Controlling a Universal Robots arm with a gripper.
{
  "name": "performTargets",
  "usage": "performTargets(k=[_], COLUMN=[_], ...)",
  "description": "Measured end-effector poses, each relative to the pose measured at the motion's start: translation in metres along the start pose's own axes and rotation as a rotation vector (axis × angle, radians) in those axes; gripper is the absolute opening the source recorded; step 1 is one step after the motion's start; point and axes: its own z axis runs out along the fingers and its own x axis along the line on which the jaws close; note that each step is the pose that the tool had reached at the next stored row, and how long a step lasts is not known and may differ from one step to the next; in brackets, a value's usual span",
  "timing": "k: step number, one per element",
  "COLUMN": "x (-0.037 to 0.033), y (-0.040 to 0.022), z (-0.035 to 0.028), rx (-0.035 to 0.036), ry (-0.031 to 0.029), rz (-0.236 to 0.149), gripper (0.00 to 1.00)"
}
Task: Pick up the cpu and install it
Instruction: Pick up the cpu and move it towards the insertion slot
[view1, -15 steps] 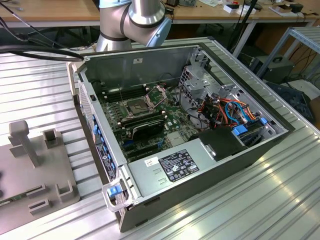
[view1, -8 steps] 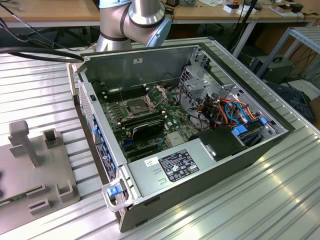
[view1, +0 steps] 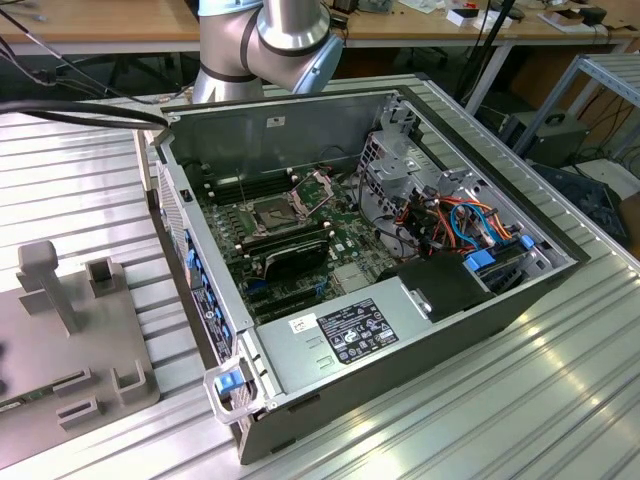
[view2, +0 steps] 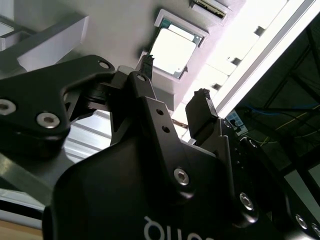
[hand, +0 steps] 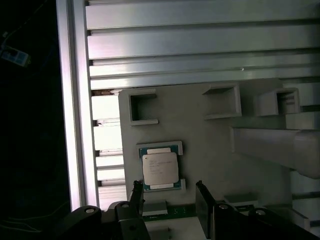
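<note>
Aluminium table (view1: 560, 400), cpu (hand: 160, 169), wooden benches (view1: 100, 22) behind

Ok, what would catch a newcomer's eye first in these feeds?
The small square silver-topped cpu sits in a pocket of the flat grey holder tray, with the black gripper open close by it in the first wrist view. In the exterior view, the open grey computer case lies at the centre.

- You have a ribbed silver aluminium table (view1: 520, 400) carrying everything;
- on it, toward the exterior view's left, lies a flat grey fixture plate (view1: 60, 350) with raised pockets;
- just beside that plate stands an open grey metal computer case (view1: 420, 375).
</note>
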Motion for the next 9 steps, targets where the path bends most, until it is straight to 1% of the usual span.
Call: performTargets(k=[9], x=[0.0001], y=[-0.0001], z=[0.0028], rx=[0.0001], ry=[0.0], rz=[0.0], gripper=[0.55])
